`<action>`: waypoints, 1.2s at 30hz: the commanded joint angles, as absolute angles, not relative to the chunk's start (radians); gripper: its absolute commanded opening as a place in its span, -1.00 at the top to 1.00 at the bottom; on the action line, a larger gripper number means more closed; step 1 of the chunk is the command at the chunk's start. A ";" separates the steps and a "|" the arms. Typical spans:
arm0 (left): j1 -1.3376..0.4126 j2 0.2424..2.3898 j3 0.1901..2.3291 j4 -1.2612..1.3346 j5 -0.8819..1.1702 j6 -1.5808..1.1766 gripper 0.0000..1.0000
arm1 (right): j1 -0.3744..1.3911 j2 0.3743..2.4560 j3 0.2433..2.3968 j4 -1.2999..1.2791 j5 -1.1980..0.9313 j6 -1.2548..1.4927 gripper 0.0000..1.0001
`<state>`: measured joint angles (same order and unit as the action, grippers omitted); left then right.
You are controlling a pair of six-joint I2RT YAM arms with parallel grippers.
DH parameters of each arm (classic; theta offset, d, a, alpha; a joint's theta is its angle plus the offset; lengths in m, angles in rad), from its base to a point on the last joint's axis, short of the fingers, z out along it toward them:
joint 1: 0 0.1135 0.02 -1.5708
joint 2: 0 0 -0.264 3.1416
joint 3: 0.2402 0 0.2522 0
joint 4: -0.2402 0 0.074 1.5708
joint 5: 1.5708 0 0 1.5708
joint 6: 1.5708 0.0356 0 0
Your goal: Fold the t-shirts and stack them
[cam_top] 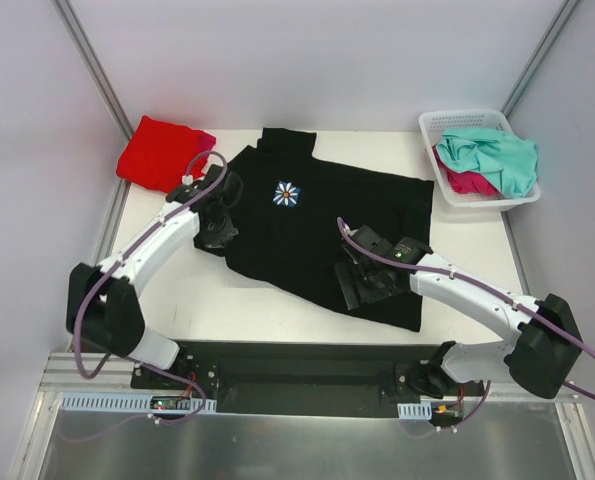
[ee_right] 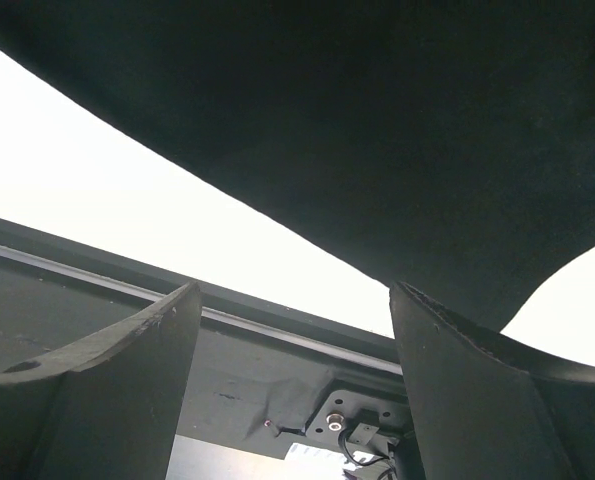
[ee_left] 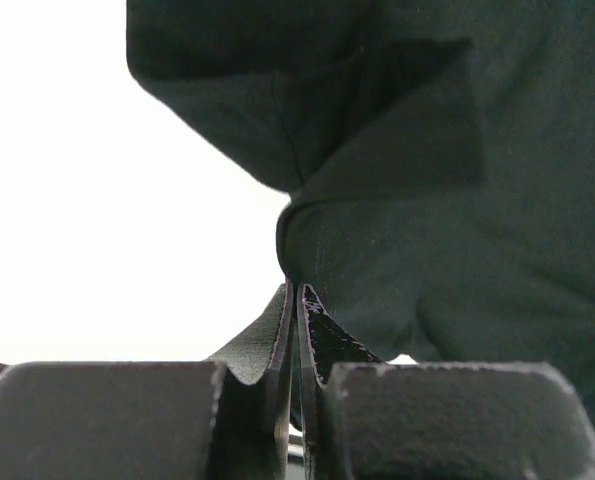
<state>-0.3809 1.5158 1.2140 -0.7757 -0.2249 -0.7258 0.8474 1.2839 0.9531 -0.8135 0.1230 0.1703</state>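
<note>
A large black t-shirt [cam_top: 317, 235] with a white daisy print [cam_top: 286, 193] lies spread on the white table. My left gripper [cam_top: 217, 233] is at its left edge by the sleeve. In the left wrist view its jaws [ee_left: 297, 287] are pressed together, shut on a fold of the black cloth [ee_left: 427, 200]. My right gripper [cam_top: 363, 285] rests over the shirt's near hem. In the right wrist view it stands open [ee_right: 295, 290], the black cloth [ee_right: 377, 120] just beyond its fingertips. A folded red t-shirt [cam_top: 157, 152] lies at the back left.
A magenta edge [cam_top: 207, 140] shows beside the red shirt. A white lattice basket [cam_top: 455, 118] at the back right holds a teal-mint shirt [cam_top: 499, 155] and a pink one [cam_top: 467, 183]. Metal frame posts rise at the back corners. The arm bases sit on a dark rail at the near edge.
</note>
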 commanded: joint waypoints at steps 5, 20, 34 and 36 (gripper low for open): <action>-0.506 1.278 1.069 -0.905 -0.225 -0.897 1.00 | 0.844 1.270 0.951 -0.785 0.084 0.152 -0.58; -0.709 0.917 0.879 -1.231 -0.319 -1.299 1.00 | 0.851 1.273 0.920 -0.732 0.025 0.126 -0.58; -0.974 0.986 0.856 -1.281 -0.319 -1.575 1.00 | 0.877 1.278 0.934 -0.729 0.009 0.110 -0.58; -1.020 1.031 0.870 -1.278 -0.316 -1.603 1.00 | 0.880 1.270 0.924 -0.729 0.009 0.115 -0.58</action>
